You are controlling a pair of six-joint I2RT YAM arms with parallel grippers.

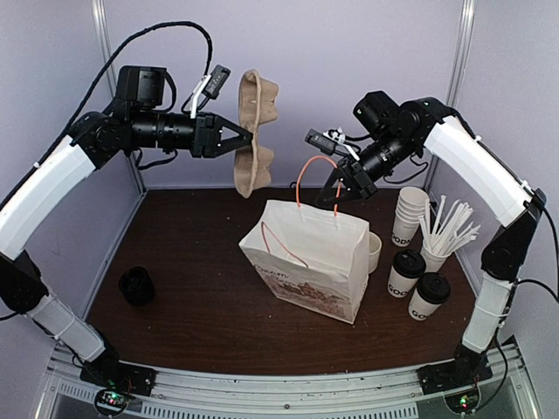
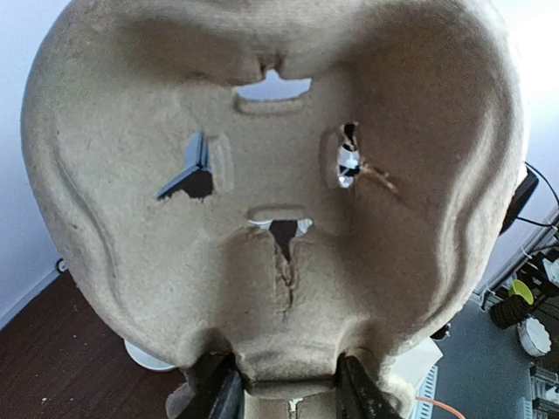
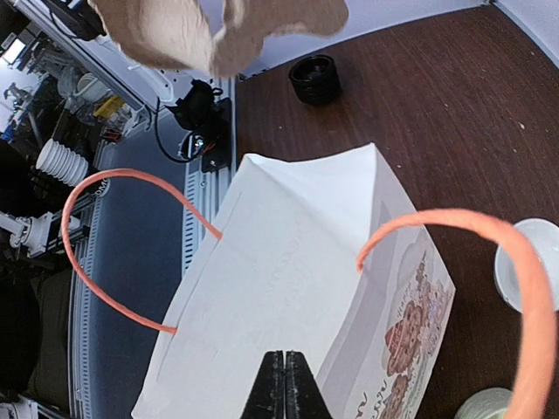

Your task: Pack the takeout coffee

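Top external: both black-lidded white paper cups [image 1: 408, 271] stood unpacked. My left pincer [image 1: 244, 138] held the brown pulp cup-tray [image 1: 258, 94]. My right pincer [image 1: 336, 199] was shut by the white paper bag [image 1: 314, 262].

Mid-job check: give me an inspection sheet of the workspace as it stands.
Surface: dark table, upright paper bag at centre.
Job's things: two lidded coffee cups on the table right of the bag, both outside it.
Clutter: cup stack, straws, black round object, white bowl beside bag.
Grippers: left gripper fingers clamp pulp carrier aloft; right gripper fingers shut at bag's top edge.
Cables: black cable loops over left arm.
Surroundings: lilac walls.
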